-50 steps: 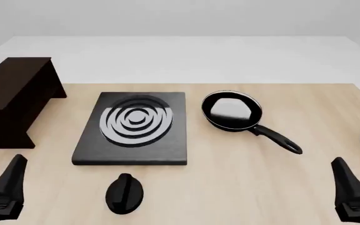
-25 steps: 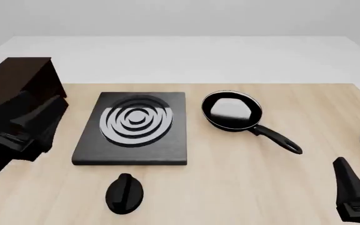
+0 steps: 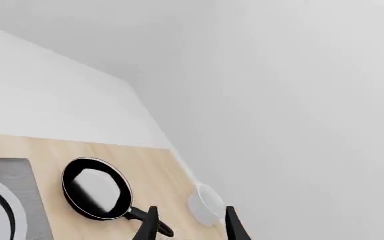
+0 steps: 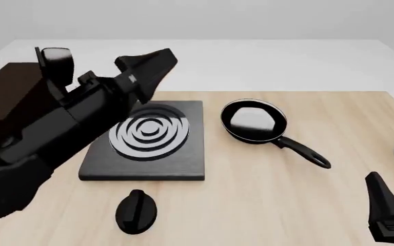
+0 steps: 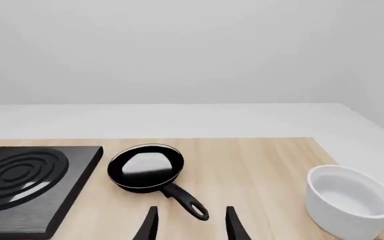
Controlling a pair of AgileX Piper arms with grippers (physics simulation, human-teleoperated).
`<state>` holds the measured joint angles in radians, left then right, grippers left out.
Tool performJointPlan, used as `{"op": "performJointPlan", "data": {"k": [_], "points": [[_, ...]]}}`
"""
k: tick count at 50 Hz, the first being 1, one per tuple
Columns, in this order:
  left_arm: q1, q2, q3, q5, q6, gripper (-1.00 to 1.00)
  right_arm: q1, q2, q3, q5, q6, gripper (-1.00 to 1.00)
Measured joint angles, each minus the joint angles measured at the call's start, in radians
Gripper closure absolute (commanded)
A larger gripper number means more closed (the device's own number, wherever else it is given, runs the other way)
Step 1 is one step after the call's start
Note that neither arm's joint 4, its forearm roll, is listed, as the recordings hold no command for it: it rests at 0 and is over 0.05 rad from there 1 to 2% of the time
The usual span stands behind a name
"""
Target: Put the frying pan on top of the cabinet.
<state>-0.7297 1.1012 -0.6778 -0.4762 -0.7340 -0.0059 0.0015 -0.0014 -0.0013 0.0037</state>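
Note:
The frying pan (image 4: 254,121) lies on the table right of the stove plate, its long handle (image 4: 303,151) pointing toward the near right. It also shows in the left wrist view as frying pan (image 3: 97,189) and in the right wrist view as frying pan (image 5: 145,167). The dark cabinet (image 4: 5,95) stands at the far left, partly hidden by my left arm. My left gripper (image 4: 157,57) is raised high over the stove plate's left side, open and empty. My right gripper (image 4: 383,197) stays low at the near right, open, well short of the pan handle.
A black square stove plate (image 4: 152,137) with silver rings sits mid-table. A small black oval knob (image 4: 136,211) lies in front of it. A white bowl (image 5: 349,200) stands at the right table edge, close to the right arm.
My left arm has swung up from the near left corner, past the cabinet front, and now reaches high over the stove plate. The right arm and the pan have not moved.

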Motion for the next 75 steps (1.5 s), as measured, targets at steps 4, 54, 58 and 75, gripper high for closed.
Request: {"op": "performJointPlan", "data": {"k": [4, 54, 58, 75], "points": [[-0.034, 0.070, -0.039, -0.030, -0.079, -1.00, 0.000, 0.000, 0.000, 0.000, 0.000, -1.00], [-0.199, 0.786, -0.325, -0.200, -0.615, -1.00, -0.009, -0.001, 0.001, -0.002, 0.022, -1.00], [-0.200, 0.816, -0.344, -0.200, -0.622, -1.00, -0.010, 0.000, 0.001, -0.002, 0.024, -1.00], [-0.199, 0.912, -0.399, -0.204, -0.640, -1.00, -0.012, 0.000, 0.001, -0.003, 0.036, -1.00]]}}
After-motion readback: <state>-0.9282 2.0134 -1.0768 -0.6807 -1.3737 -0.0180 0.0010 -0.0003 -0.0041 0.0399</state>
